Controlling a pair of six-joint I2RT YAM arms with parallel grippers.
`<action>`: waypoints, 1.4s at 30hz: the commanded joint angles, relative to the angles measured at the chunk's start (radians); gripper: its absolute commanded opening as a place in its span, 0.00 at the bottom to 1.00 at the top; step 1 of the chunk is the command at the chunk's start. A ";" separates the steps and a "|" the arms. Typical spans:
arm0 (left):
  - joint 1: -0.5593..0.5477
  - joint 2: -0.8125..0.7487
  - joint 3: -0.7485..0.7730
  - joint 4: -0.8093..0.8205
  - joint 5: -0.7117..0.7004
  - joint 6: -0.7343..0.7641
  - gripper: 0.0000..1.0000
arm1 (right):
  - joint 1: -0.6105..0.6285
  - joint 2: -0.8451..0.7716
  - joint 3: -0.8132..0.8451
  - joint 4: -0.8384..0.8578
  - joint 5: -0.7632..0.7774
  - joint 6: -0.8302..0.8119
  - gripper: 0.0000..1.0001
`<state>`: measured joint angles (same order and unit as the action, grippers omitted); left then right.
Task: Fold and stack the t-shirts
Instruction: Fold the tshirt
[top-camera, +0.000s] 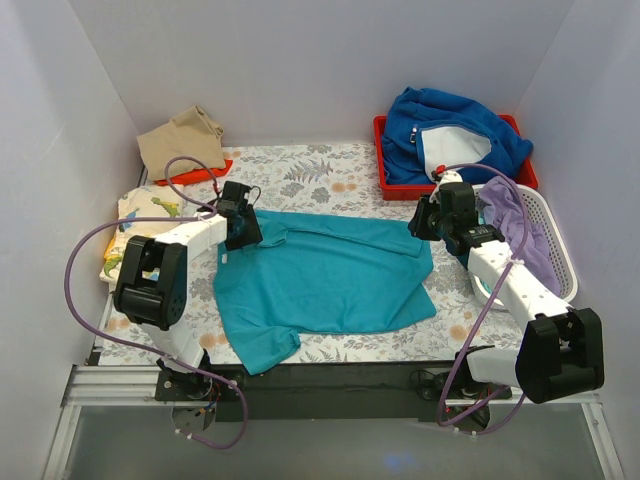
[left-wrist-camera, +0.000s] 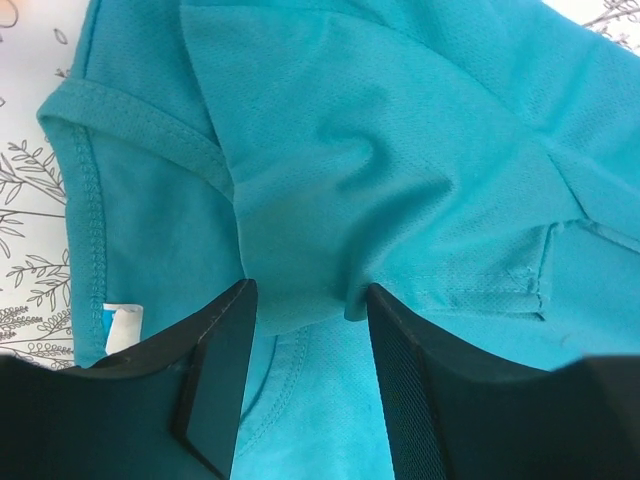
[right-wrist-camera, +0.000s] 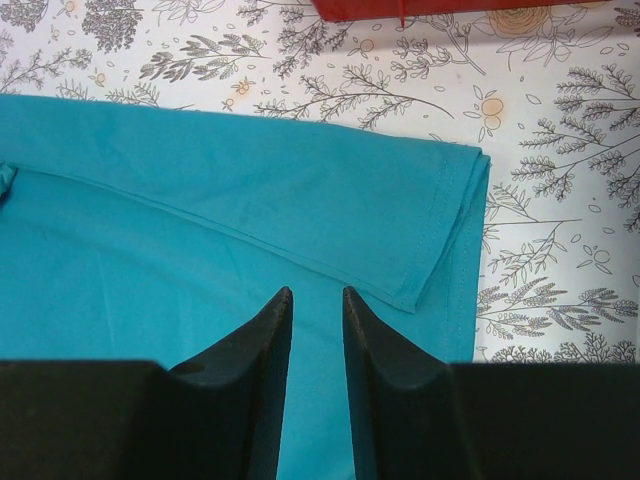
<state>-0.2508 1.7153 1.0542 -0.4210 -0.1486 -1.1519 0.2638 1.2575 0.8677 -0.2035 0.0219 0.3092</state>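
The teal t-shirt (top-camera: 330, 285) lies spread across the middle of the floral-print counter (top-camera: 320, 170). Its far edge is turned over onto itself in a long strip, and one sleeve reaches toward the near left. The left gripper (top-camera: 240, 228) sits at the shirt's far-left corner. In the left wrist view its jaws (left-wrist-camera: 310, 290) stand part open over loose folds of the teal cloth (left-wrist-camera: 400, 150). The folded cloth lies unclamped under the fingertips, a lower layer of the shirt shows beneath it, and a small white label (left-wrist-camera: 120, 328) is just to the left. The right gripper (top-camera: 422, 225) is at the far-right corner of the shirt. In the right wrist view its jaws (right-wrist-camera: 318, 292) stand a narrow slot apart with nothing between them, poised over the teal fabric (right-wrist-camera: 200, 220) just near of the stitched edge of the folded strip. At the far left, a tan t-shirt (top-camera: 180, 140) lies crumpled on top of an orange one (top-camera: 195, 172). Just near of them the cream dinosaur-print t-shirt (top-camera: 140, 215) rests at the counter's left edge, partly under the left arm. At the far right a red tray (top-camera: 385, 165) holds a royal-blue fleece (top-camera: 450, 125). Near of that, a white basket (top-camera: 560, 240) holds a lavender t-shirt (top-camera: 520, 225), partly hidden by the right arm.
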 joint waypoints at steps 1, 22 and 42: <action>0.005 -0.048 -0.028 0.014 -0.061 -0.037 0.46 | 0.003 -0.007 0.001 0.032 -0.014 -0.015 0.33; 0.012 -0.148 -0.166 0.178 -0.074 -0.137 0.33 | 0.003 0.000 -0.004 0.030 -0.043 -0.019 0.34; 0.012 -0.118 -0.186 0.168 -0.083 -0.146 0.40 | 0.003 0.022 -0.007 0.021 -0.051 -0.016 0.34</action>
<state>-0.2440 1.6009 0.8646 -0.2581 -0.2024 -1.2873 0.2638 1.2842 0.8673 -0.2047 -0.0223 0.3027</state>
